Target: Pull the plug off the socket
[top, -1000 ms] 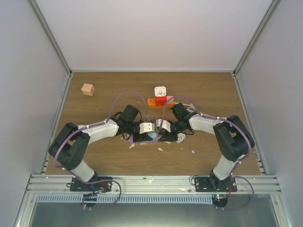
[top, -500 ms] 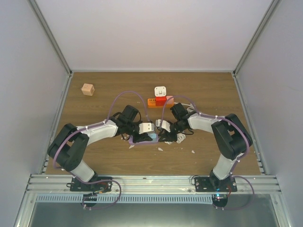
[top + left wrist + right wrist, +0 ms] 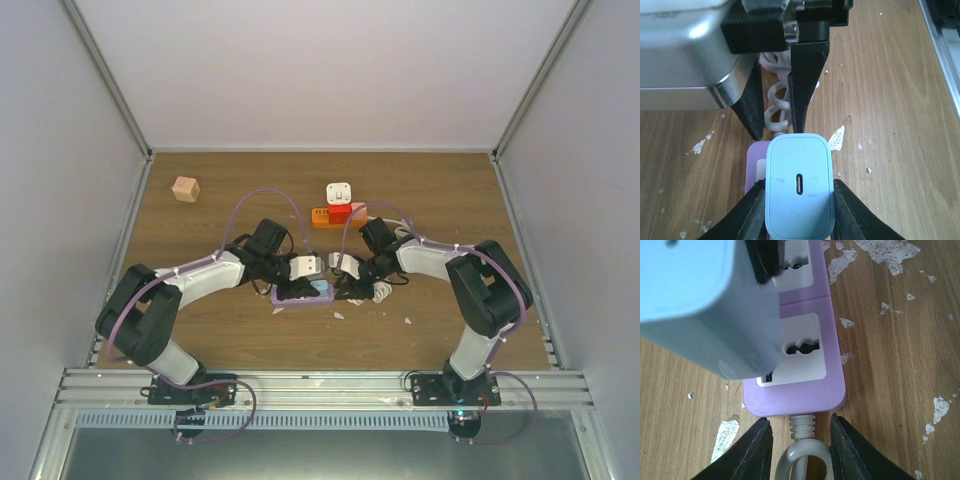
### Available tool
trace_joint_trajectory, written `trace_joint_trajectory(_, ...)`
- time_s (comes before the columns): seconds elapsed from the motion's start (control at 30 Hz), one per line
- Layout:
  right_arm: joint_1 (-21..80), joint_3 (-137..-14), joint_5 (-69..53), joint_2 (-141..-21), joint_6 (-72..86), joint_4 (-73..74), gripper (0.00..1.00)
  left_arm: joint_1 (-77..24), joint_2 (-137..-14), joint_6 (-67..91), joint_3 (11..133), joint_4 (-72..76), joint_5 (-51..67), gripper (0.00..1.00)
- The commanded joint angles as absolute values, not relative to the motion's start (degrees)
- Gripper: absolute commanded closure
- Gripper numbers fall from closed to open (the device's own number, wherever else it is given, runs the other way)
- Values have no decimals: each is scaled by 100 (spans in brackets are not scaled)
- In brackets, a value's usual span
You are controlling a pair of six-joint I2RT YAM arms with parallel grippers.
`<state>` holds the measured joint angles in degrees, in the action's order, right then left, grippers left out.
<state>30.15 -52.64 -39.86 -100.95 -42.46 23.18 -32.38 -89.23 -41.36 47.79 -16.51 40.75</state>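
Well, both arms are already at the task's things. A white block (image 3: 339,191) sits at the red middle of a short orange strip (image 3: 322,216), at the far middle of the surface (image 3: 450,200). The orange strip's long axis runs left-right.

The left gripper (image 3: 799,200) is clenched on the light-blue plug (image 3: 799,165), pulled out and held just above its socket, a purple strip (image 3: 810,400) nearer the bases. The right gripper (image 3: 801,440) straddles that strip's white cord (image 3: 802,426); I cannot tell whether its fingers pinch it or only flank it.

The key relation is that the plug is in the left fingers, clear of the purple socket. A tan cube (image 3: 185,188) sits far left, out of the way.
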Motion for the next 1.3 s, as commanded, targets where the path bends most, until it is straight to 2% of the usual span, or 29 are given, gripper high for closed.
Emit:
trace_joint_trajectory(0.0, 3017, -5371, -3946, -10178, -4175, 2320, 67, -3120, -8615, -4169, 4930, -1792, 4363, 75)
trace_joint_trajectory(0.23, 3014, -5370, -3959, -10165, -4200, 2338, 66, -2616, -8371, -4097, 4956, -2062, 4538, 74)
trace_joint_trajectory(0.53, 3019, -5371, -4018, -10102, -4200, 2337, 65, -1196, -8428, -3735, 5284, -2237, 5010, 73)
trace_joint_trajectory(0.87, 3015, -5386, -4034, -10063, -4166, 2316, 64, 399, -9569, -2994, 6608, -2246, 4746, 72)
trace_joint_trajectory(1.27, 3015, -5381, -4037, -10033, -4175, 2309, 63, 1074, -10939, -2361, 7772, -2082, 4413, 71)
